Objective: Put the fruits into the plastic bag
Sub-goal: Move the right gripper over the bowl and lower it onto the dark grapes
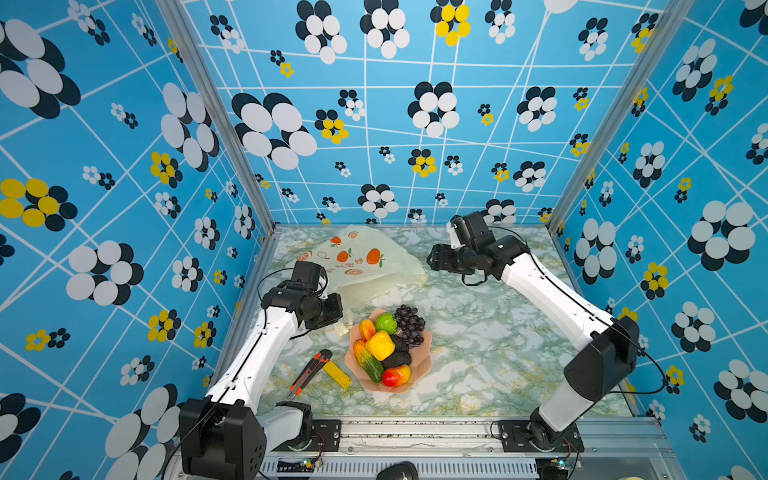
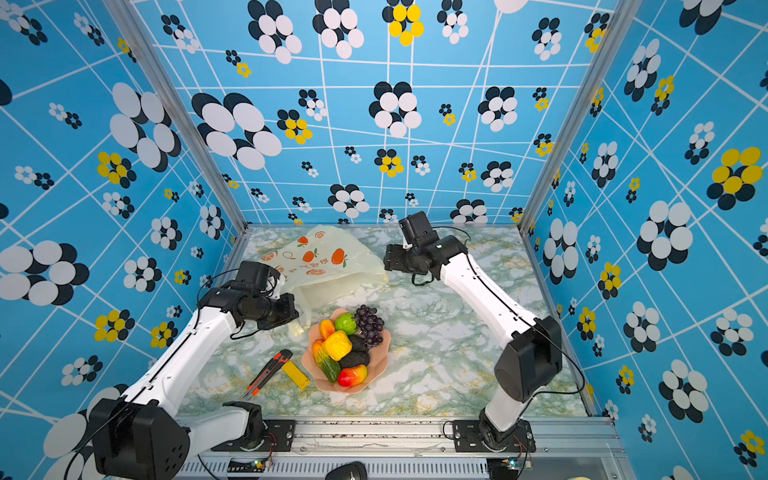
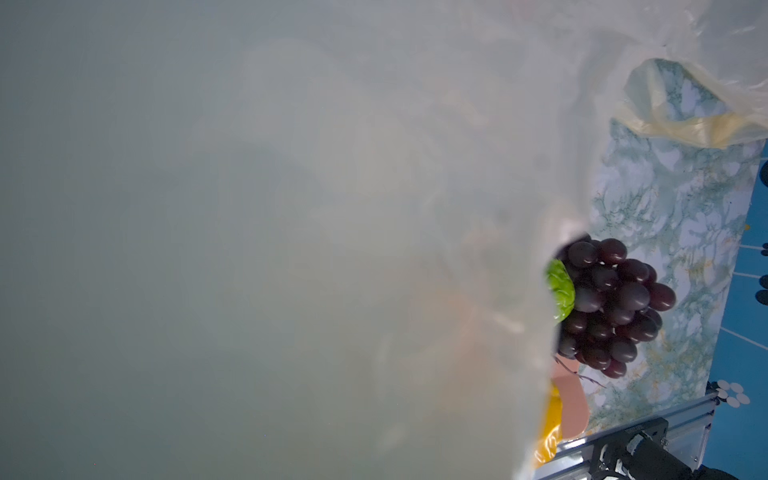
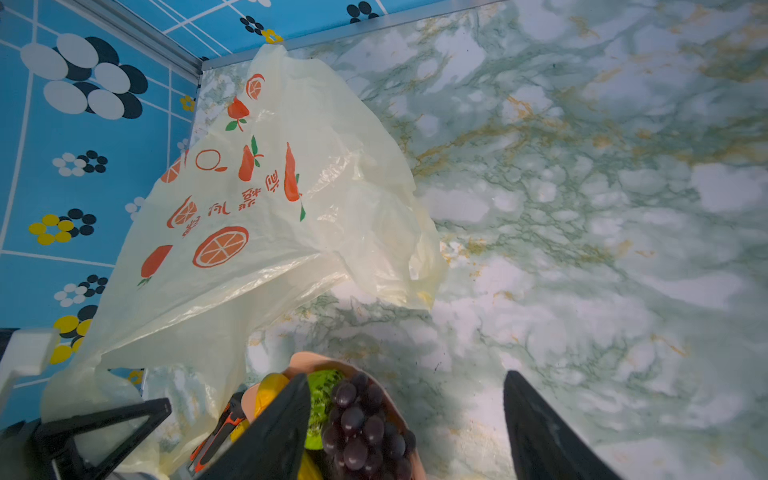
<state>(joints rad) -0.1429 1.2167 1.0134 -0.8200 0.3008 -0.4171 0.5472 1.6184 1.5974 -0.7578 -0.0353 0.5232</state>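
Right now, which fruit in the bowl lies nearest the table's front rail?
The red-yellow mango, at the pink bowl's front rim; all the others lie farther back.

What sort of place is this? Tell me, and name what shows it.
Probably a robot test cell, not a home: a left arm and right arm bolted to an aluminium rail, a marble-print tabletop, and flower-patterned panels walling three sides.

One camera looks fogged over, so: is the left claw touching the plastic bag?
Touching. In the right wrist view the plastic bag bunches into the shut left claw; its film blankets the left wrist view.
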